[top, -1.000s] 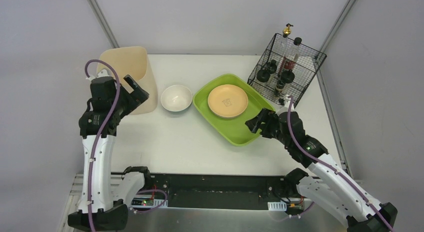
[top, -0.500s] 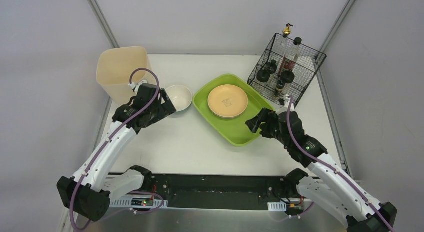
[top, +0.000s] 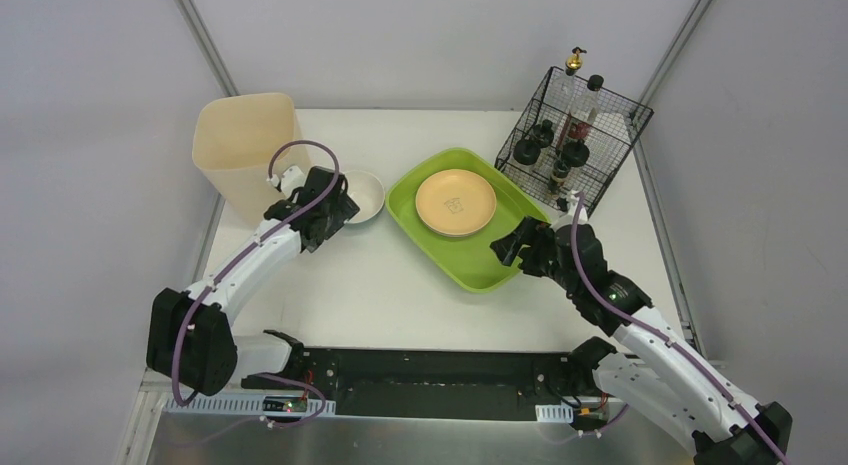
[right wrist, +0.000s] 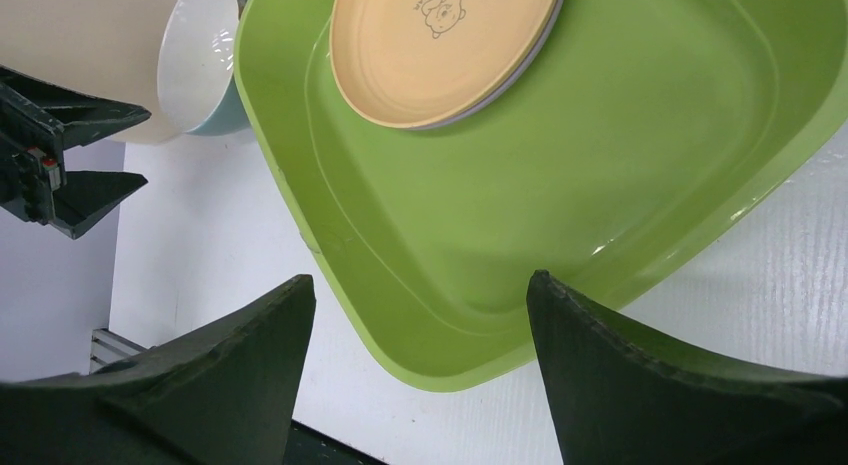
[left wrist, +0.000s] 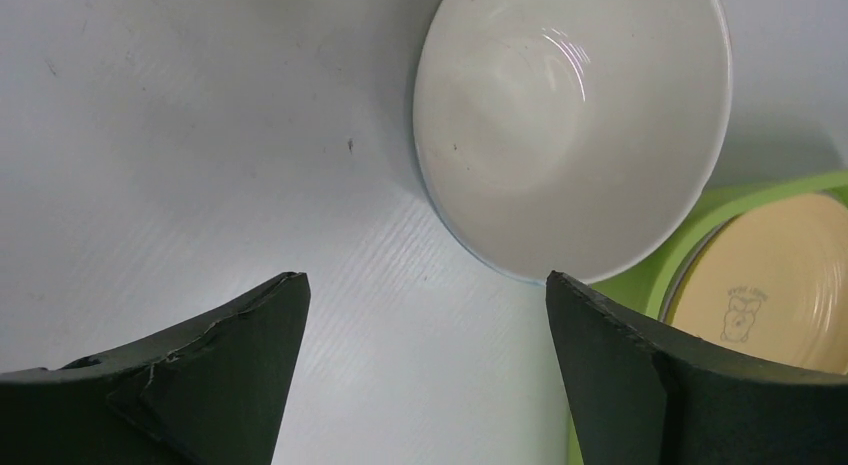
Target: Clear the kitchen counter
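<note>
The white kitchen counter (top: pixel 380 275) holds a white bowl (top: pixel 362 193), empty, beside a green tray (top: pixel 470 270). A tan plate (top: pixel 455 202) lies in the tray. My left gripper (top: pixel 338 211) is open just near-left of the bowl; in the left wrist view its gripper (left wrist: pixel 425 285) frames bare counter below the bowl (left wrist: pixel 570 125). My right gripper (top: pixel 510 250) is open and empty above the tray's near right edge; in the right wrist view its gripper (right wrist: pixel 420 285) straddles the tray's near rim (right wrist: pixel 450 370), with the plate (right wrist: pixel 440 45) beyond.
A tall beige bin (top: pixel 240 150) stands at the back left, touching distance from the bowl. A black wire basket (top: pixel 572 140) with several bottles stands at the back right. Grey metal framing edges the counter.
My left arm has swung from the beige bin down and right, bringing its open gripper to the white bowl's near-left side. The right arm has barely moved.
</note>
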You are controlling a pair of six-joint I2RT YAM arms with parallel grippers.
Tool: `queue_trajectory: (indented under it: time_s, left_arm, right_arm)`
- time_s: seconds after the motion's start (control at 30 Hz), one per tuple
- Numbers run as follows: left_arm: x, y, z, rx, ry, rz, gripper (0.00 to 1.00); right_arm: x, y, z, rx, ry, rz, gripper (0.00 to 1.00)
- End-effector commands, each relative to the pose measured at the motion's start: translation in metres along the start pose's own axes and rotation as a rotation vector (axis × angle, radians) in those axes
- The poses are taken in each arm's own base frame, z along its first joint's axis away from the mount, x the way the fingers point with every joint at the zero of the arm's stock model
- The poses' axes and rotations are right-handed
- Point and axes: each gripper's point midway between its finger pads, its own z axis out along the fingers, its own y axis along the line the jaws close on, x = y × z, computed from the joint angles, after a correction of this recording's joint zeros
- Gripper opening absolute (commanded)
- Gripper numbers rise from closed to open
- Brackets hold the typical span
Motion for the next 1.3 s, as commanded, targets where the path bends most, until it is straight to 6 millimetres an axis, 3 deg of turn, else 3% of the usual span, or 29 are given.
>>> queue_trajectory:
  time_s: [0.0,0.37,0.5,0.8,0.97,1.17,1.27]
  left_arm:
    - [-0.010,-0.009,0.016,-0.004,-0.093,-0.139,0.90]
    - [0.003,-0.020,0.058,-0.051,-0.063,-0.187,0.77]
    - [0.006,-0.021,0.068,-0.051,-0.049,-0.199,0.67]
    - [0.010,-0.010,0.068,-0.054,-0.032,-0.192,0.35]
    - [0.014,-0.002,0.070,-0.066,-0.016,-0.190,0.27]
    - [0.015,-0.003,0.067,-0.044,0.001,-0.179,0.00]
    - [0.011,-0.002,0.060,-0.025,-0.012,-0.182,0.00]
  right_arm:
    - [-0.005,0.005,0.003,-0.019,-0.028,0.005,0.81]
    - [0.000,0.003,0.005,-0.025,-0.018,-0.004,0.81]
    - [0.001,0.001,0.005,-0.022,-0.017,-0.008,0.81]
    - [0.002,0.003,0.005,-0.030,-0.012,0.006,0.81]
    - [0.002,0.005,0.002,-0.039,-0.009,0.020,0.81]
    - [0.001,0.004,-0.006,-0.032,-0.011,0.022,0.81]
    - [-0.002,0.005,-0.012,-0.039,-0.023,0.029,0.81]
